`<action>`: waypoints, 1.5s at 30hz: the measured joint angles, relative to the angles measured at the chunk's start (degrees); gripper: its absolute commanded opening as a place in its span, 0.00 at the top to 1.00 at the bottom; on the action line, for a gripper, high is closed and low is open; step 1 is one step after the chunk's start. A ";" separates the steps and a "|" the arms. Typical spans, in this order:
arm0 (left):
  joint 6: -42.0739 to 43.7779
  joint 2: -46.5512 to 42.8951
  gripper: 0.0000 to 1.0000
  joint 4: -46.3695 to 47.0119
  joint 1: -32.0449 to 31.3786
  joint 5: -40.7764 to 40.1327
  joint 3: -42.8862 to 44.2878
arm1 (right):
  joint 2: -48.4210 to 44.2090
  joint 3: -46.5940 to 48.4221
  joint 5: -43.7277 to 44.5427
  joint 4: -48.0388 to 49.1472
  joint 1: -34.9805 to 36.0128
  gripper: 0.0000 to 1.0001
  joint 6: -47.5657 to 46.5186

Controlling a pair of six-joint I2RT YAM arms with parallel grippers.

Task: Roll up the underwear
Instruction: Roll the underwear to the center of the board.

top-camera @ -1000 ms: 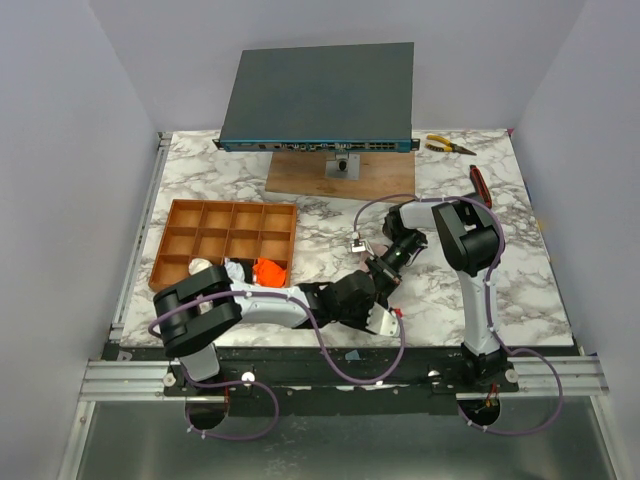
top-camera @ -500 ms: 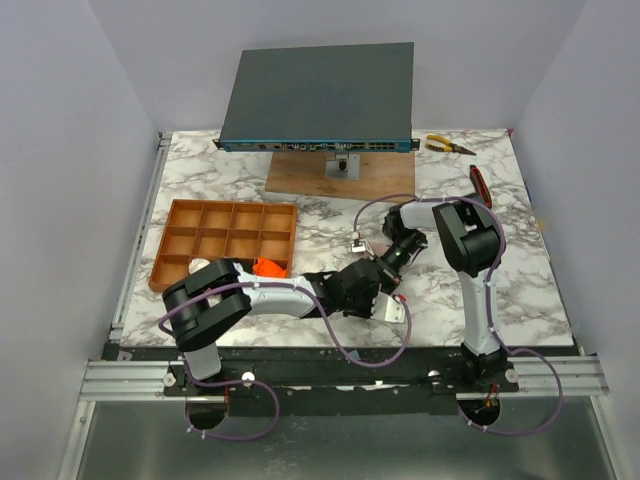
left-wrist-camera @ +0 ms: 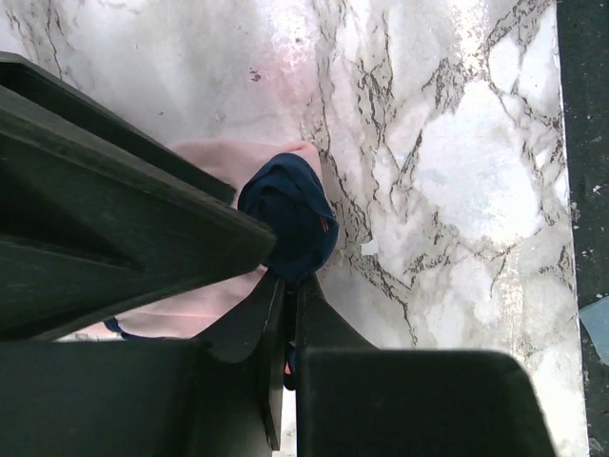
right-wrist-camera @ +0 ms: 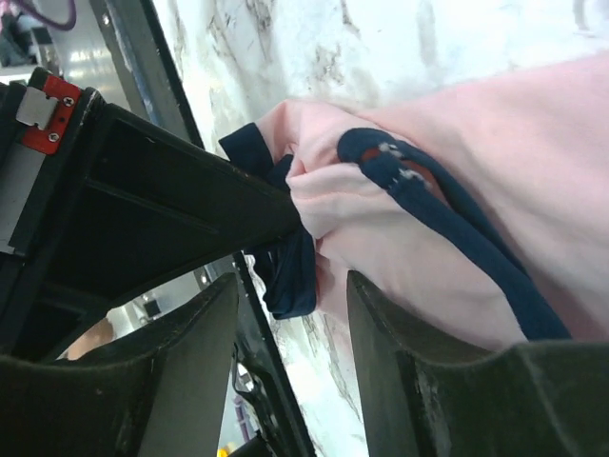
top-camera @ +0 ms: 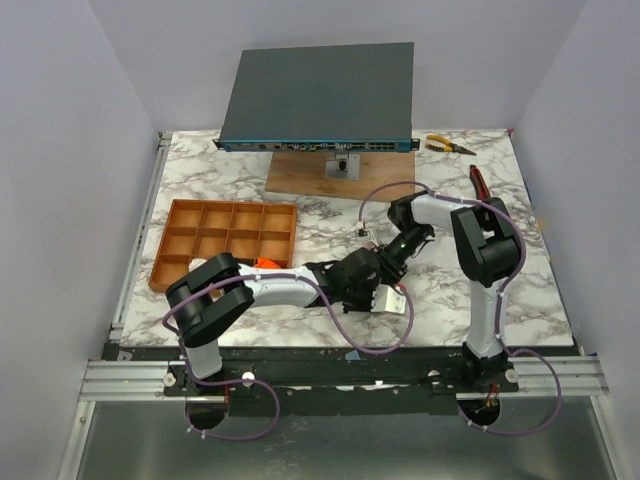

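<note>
A pale pink underwear (left-wrist-camera: pixel 205 162) with dark navy edging lies on the marble table. My left gripper (left-wrist-camera: pixel 288 286) is shut on a bunch of its navy edge (left-wrist-camera: pixel 285 214). In the right wrist view the same pink underwear (right-wrist-camera: pixel 457 219) fills the upper right. My right gripper (right-wrist-camera: pixel 290 319) stands open just beside it, its right finger (right-wrist-camera: pixel 400 352) against the cloth. In the top view both grippers meet at the table's middle, left gripper (top-camera: pixel 372 290) and right gripper (top-camera: pixel 384 264), and they hide the garment. An orange underwear (top-camera: pixel 265 264) sits in the tray.
The orange-brown compartment tray (top-camera: pixel 200 235) lies left of centre, its near edge under my left arm. A dark flat box (top-camera: pixel 320 95) on a wooden board stands at the back. Yellow pliers (top-camera: pixel 447 146) and a red-handled tool (top-camera: pixel 480 183) lie at the back right.
My left gripper has closed on the underwear's navy edge. My right gripper has opened and let the cloth go. My left arm has shifted slightly toward the table's middle, my right arm slightly outward.
</note>
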 measured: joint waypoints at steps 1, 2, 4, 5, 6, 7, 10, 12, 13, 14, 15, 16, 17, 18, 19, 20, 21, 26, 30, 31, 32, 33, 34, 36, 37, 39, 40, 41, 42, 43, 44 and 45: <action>0.02 0.07 1.00 -0.24 0.09 0.24 0.15 | -0.61 0.00 0.42 0.28 -0.33 0.46 0.35; 0.00 0.13 1.00 -0.55 0.20 0.63 0.31 | -1.11 0.00 0.79 0.61 -0.66 0.46 0.61; -0.02 0.39 1.00 -1.40 0.59 1.66 0.85 | -1.92 -0.04 1.53 1.09 -1.31 0.45 1.01; -0.09 0.46 1.00 -1.75 0.68 2.05 1.05 | -2.43 -0.22 1.95 1.42 -1.68 0.45 1.11; -0.22 0.70 1.00 -2.32 0.96 2.67 1.53 | -3.06 -0.48 2.34 1.73 -2.05 0.45 1.22; -0.39 0.92 1.00 -2.75 1.22 3.21 1.92 | -3.82 -0.90 2.64 2.10 -2.47 0.45 1.31; -1.09 1.46 1.00 -4.24 1.97 4.94 3.04 | -6.75 -2.62 3.80 3.02 -3.80 0.45 1.81; -1.64 1.90 1.00 -5.53 2.51 6.27 3.98 | -9.01 -3.87 4.44 3.67 -4.92 0.45 2.21; -1.95 2.08 1.00 -6.10 2.73 6.86 4.37 | -10.14 -4.42 4.74 4.04 -5.62 0.45 2.47; -2.19 2.25 1.00 -6.64 2.93 7.45 4.72 | -11.28 -4.90 5.05 4.33 -6.43 0.45 2.67; -2.43 2.40 1.00 -7.26 3.15 8.11 5.09 | -12.37 -5.33 5.22 4.76 -7.30 0.46 2.82; -2.62 2.67 1.00 -8.07 3.39 8.85 5.55 | -13.31 -5.73 5.33 5.01 -8.22 0.46 3.06; -2.84 2.95 1.00 -8.85 3.65 9.68 6.12 | -14.21 -6.14 5.38 5.42 -9.22 0.46 3.23; -2.99 3.23 1.00 -9.55 3.82 10.16 6.62 | -15.08 -6.62 5.40 5.81 -10.29 0.46 3.54; -3.32 3.67 1.00 -10.40 4.13 10.93 7.34 | -15.96 -7.17 5.40 6.38 -11.26 0.46 3.72; -3.67 4.17 1.00 -11.30 4.48 11.87 8.13 | -16.94 -7.85 5.40 6.95 -12.24 0.46 4.02; -3.87 4.55 1.00 -11.76 4.72 12.35 8.63 | -17.99 -8.61 5.42 7.85 -13.20 0.46 4.35; -6.56 6.99 1.00 -14.71 7.10 17.11 11.80 | -23.76 -13.05 5.40 12.90 -17.25 0.46 6.71; -9.18 9.31 1.00 -17.09 9.22 21.03 14.38 | -26.99 -15.52 5.29 17.51 -19.04 0.48 8.31; -9.97 10.03 1.00 -17.75 9.81 22.29 15.13 | -28.02 -16.33 5.25 18.80 -19.41 0.48 8.81; -10.62 10.75 1.00 -18.45 10.29 23.52 15.91 | -29.16 -17.14 5.14 19.93 -19.65 0.48 9.25; -11.23 11.45 1.00 -19.06 10.86 24.52 16.59 | -30.45 -17.92 5.03 20.98 -19.82 0.48 9.53; -11.54 11.78 1.00 -19.43 11.19 25.14 16.98 | -31.85 -18.73 4.76 22.03 -20.00 0.48 9.55; -12.22 13.27 1.00 -21.24 11.96 26.86 18.73 | -35.12 -20.50 4.02 23.78 -20.11 0.49 9.14; -12.50 14.16 1.00 -22.29 12.26 27.82 19.89 | -36.92 -21.46 3.67 24.55 -20.11 0.50 8.50; -13.03 15.82 1.00 -24.20 12.76 29.51 21.99 | -40.50 -23.47 3.06 25.73 -20.11 0.50 6.58; -13.20 16.76 1.00 -25.33 13.03 30.38 23.15 | -42.16 -24.57 2.71 26.25 -20.11 0.50 5.49; -13.35 17.49 1.00 -26.34 13.25 31.01 24.13 | -43.54 -25.53 2.38 26.38 -20.11 0.49 4.26; -13.60 18.47 1.00 -27.26 13.51 31.85 25.33 | -44.46 -26.29 2.10 26.36 -20.11 0.48 3.02; -13.86 19.23 1.00 -28.22 13.68 32.54 26.38 | -45.00 -26.86 1.95 26.29 -20.09 0.47 1.77; -14.03 20.41 1.00 -29.53 14.05 33.42 27.87 | -45.24 -27.17 1.86 26.16 -20.06 0.45 0.72; -14.36 21.64 1.00 -30.64 14.47 34.38 29.49 | -45.35 -27.41 1.84 26.03 -19.93 0.45 -0.48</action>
